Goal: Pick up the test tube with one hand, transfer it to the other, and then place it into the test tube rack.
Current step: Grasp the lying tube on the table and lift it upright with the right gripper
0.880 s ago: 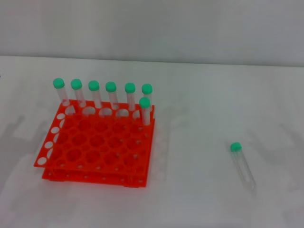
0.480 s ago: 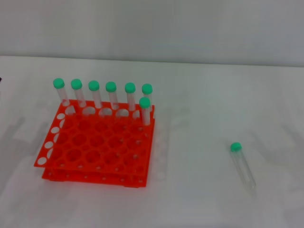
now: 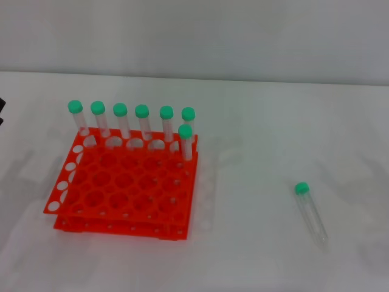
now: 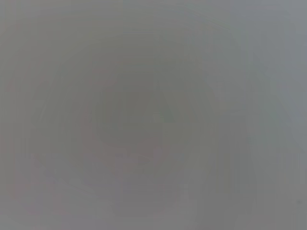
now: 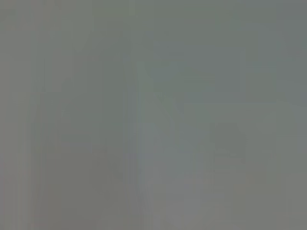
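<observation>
The test tube [image 3: 310,212] lies flat near the bench's front right corner, green cap toward the back, well apart from the rack [image 3: 124,182] on the left side. It looks light, stiff, smooth and likely to roll, so a grip across the middle of its clear body seems best. Neither gripper shows; their fingers cannot be judged. Both wrist views are probably blank grey.

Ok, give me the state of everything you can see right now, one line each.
Loose test tube: lying flat on the table, capped, to the right of the rack, not held.
Rack: flat on the table, most holes empty.
Seven racked tubes: upright, capped, six along the back row, one just in front at the right end.
Left arm: only a dark sliver at the left edge.
Right arm: not in view.
</observation>
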